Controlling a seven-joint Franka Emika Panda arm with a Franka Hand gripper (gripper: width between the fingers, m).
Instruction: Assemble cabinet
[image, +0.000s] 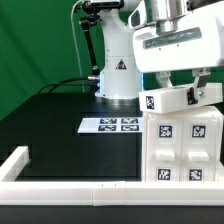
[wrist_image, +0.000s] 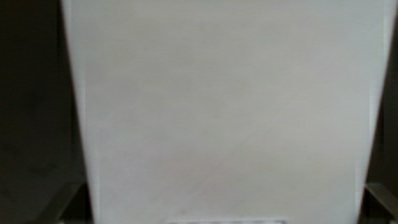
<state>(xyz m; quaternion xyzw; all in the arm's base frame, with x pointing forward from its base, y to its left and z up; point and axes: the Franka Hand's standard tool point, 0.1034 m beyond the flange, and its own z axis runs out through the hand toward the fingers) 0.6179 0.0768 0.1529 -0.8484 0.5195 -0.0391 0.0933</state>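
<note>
The cabinet (image: 186, 150) is a large white box body with black-and-white tags on its front, standing at the exterior view's right. A smaller white tagged block (image: 180, 99) lies tilted on top of it. My gripper (image: 183, 86) comes down from above with its fingers on either side of this block and is shut on it. In the wrist view the block's plain white face (wrist_image: 222, 100) fills almost the whole picture between my jaws. The fingers are only dark slivers at the lower corners.
The marker board (image: 110, 125) lies flat on the black table, left of the cabinet. A long white border rail (image: 70, 187) runs along the front edge and turns back at the left. The arm's white base (image: 118, 72) stands behind.
</note>
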